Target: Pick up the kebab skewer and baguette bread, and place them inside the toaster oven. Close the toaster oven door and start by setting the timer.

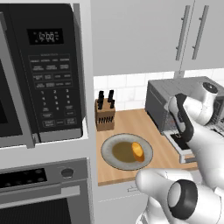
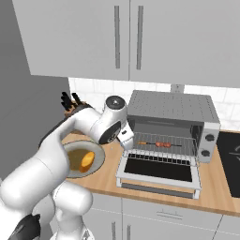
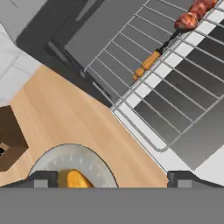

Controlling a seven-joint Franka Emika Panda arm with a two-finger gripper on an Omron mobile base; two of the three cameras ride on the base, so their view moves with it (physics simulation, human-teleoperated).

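The kebab skewer (image 2: pixel 159 144) lies on the wire rack (image 3: pixel 166 87) inside the grey toaster oven (image 2: pixel 173 117), its meat chunks (image 3: pixel 194 13) toward the right and its orange handle toward the left. The toaster oven door (image 2: pixel 159 171) hangs open, flat over the counter. The golden baguette bread (image 2: pixel 86 161) rests on a grey plate (image 2: pixel 96 157) to the left of the oven; in the hand view the baguette bread (image 3: pixel 74 178) shows just to the right of the left fingertip. My gripper (image 3: pixel 112 180) hovers open and empty over the counter, between the plate and the oven's left front corner.
A knife block (image 1: pixel 105 114) stands at the back of the wooden counter (image 3: pixel 65 109), behind the plate (image 1: pixel 111 142). A large black microwave (image 1: pixel 43 70) and a built-in steel oven (image 1: pixel 43 192) take up the left side. Wall cabinets hang above. A dark cooktop (image 2: pixel 232 159) lies to the right of the toaster oven.
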